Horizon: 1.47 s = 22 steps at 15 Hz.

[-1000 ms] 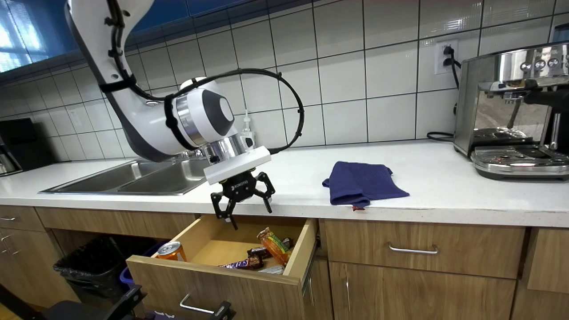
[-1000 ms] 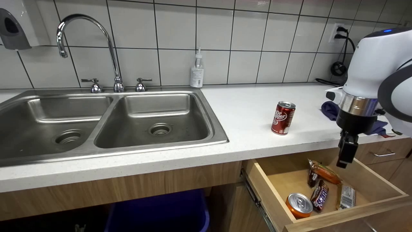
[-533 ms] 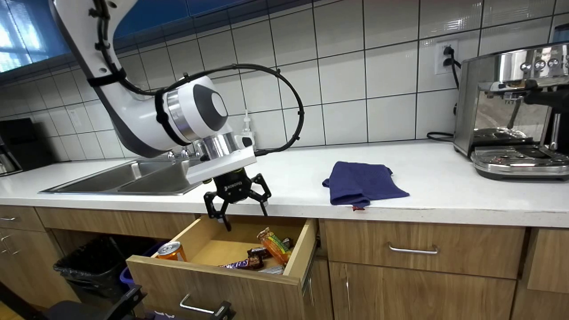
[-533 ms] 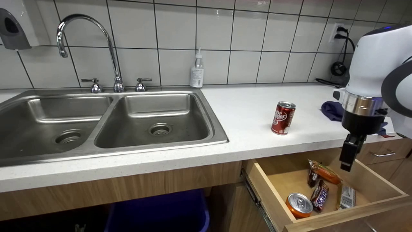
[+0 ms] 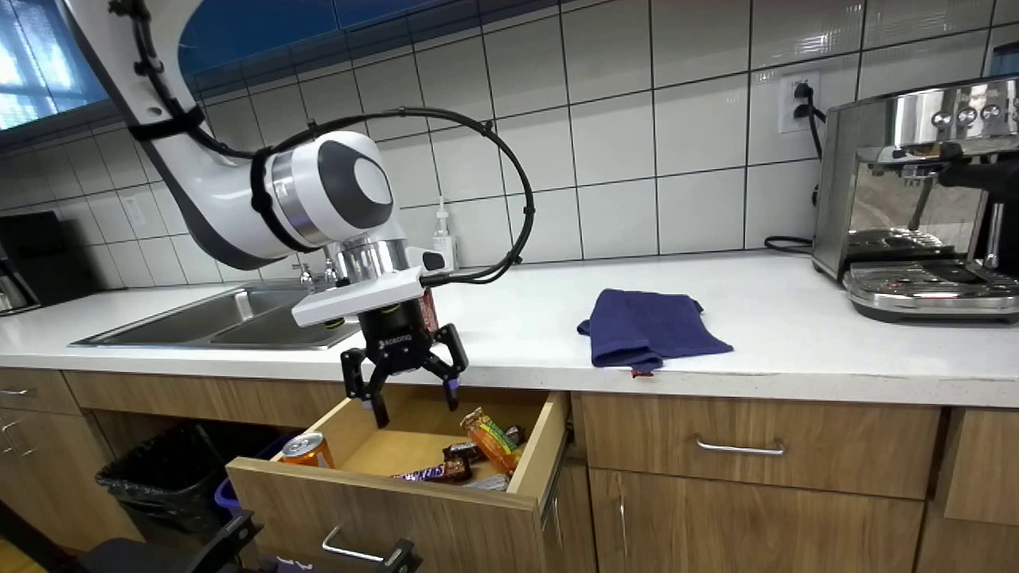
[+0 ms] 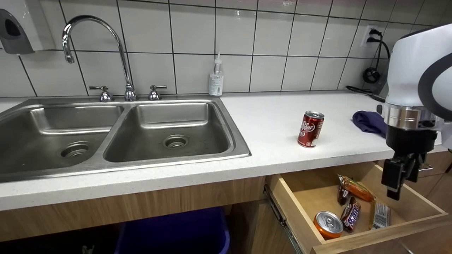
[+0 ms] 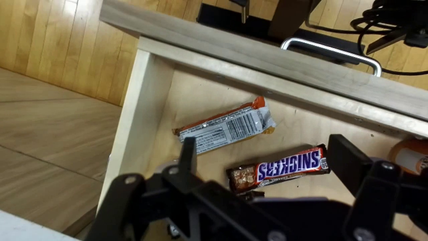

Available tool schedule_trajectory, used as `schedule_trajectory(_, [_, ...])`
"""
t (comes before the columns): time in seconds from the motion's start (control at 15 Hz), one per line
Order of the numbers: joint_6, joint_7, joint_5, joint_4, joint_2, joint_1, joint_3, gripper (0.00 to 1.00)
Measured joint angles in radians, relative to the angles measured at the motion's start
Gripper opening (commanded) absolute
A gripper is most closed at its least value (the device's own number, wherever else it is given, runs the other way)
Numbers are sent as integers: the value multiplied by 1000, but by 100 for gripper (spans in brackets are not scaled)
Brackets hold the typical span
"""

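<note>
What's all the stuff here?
Drawer: 1, brown, below counter
Snickers: 1, brown, drawer
Other snacks: 3, orange, brown, whitish, drawer
Can: 1, orange, drawer
Dr Pepper: 1, red, counter
Cloth: 1, blue, counter
Espresso machine: 1, silver, counter
Sink: 1, silver, counter
Faucet: 1, silver, behind sink
Bottle: 1, clear, near faucet
Dispenser: 1, white-grey, wall
Bin: 1, blue, below counter
Bag: 1, black, beside bin
Gripper: 1, black, above drawer
Arm: 1, white, above gripper

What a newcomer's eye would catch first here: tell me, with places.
Likely the white arm, its black claw open above the pulled-out drawer. Inside, the Snickers bar and the orange can near the front probably come next. On the counter, a red Dr Pepper can stands upright between the sink and the blue cloth.
</note>
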Motion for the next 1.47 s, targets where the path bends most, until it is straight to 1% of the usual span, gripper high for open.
schedule_trajectory(0.27, [-34, 52, 51, -15, -12, 6, 17, 100])
schedule_trajectory(0.8, [-37, 140, 135, -42, -14, 13, 33, 100])
schedule_trajectory(1.47, [-39, 203, 150, -93, -14, 13, 34, 100])
